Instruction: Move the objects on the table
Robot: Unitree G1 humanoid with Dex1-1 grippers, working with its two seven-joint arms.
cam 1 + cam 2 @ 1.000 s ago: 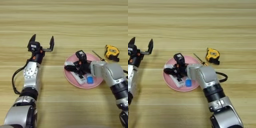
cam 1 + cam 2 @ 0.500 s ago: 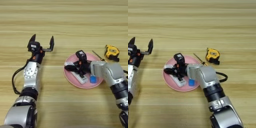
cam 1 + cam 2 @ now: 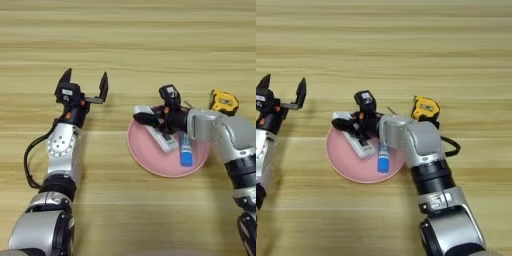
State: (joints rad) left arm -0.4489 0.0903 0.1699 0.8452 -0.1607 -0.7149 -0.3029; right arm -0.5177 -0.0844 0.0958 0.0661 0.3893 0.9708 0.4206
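The white remote (image 3: 156,131) lies slanted on the pink plate (image 3: 150,161) near the middle of the desk (image 3: 128,45), its far end over the plate's rim, and the right claw (image 3: 146,119) is down on that end, though whether its fingers grip it I cannot tell. The blue tube (image 3: 185,151) lies on the plate just beside the remote, and the yellow-black tape measure (image 3: 223,102) sits on the desk off the plate's far right side. Well apart on the left, the left claw (image 3: 84,85) hangs with fingers spread wide, holding nothing.
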